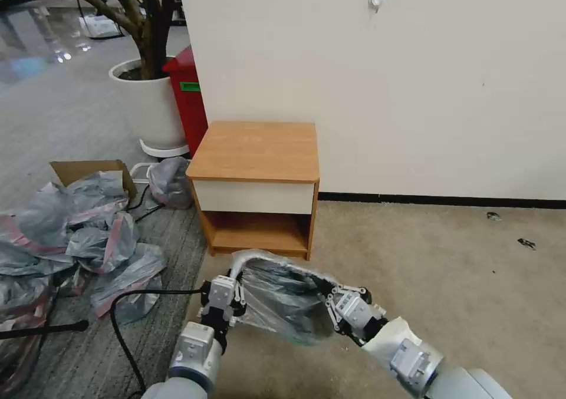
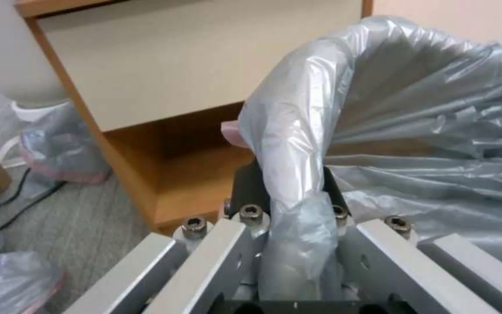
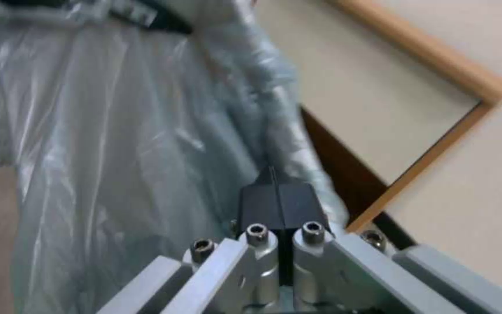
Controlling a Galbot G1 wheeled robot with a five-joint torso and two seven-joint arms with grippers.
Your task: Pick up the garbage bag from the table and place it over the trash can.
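Observation:
The translucent grey garbage bag (image 1: 283, 304) hangs in the air between my two grippers, just in front of the table (image 1: 256, 148). My left gripper (image 1: 233, 281) is at the bag's left side. In the left wrist view, the left gripper (image 2: 292, 183) has a finger on each side of the bag's bunched edge, clamped on the plastic (image 2: 297, 131). My right gripper (image 1: 329, 296) is at the bag's right side, and its fingertips (image 3: 274, 174) are shut together on the bag's edge (image 3: 146, 152).
A heap of grey-and-pink bags (image 1: 76, 228) and a cardboard box (image 1: 88, 169) lie to the left, with a black cable (image 1: 118, 328) across the floor. A white plant pot (image 1: 150, 104) and red bin (image 1: 188, 98) stand behind. Beige carpet (image 1: 442, 269) lies open to the right.

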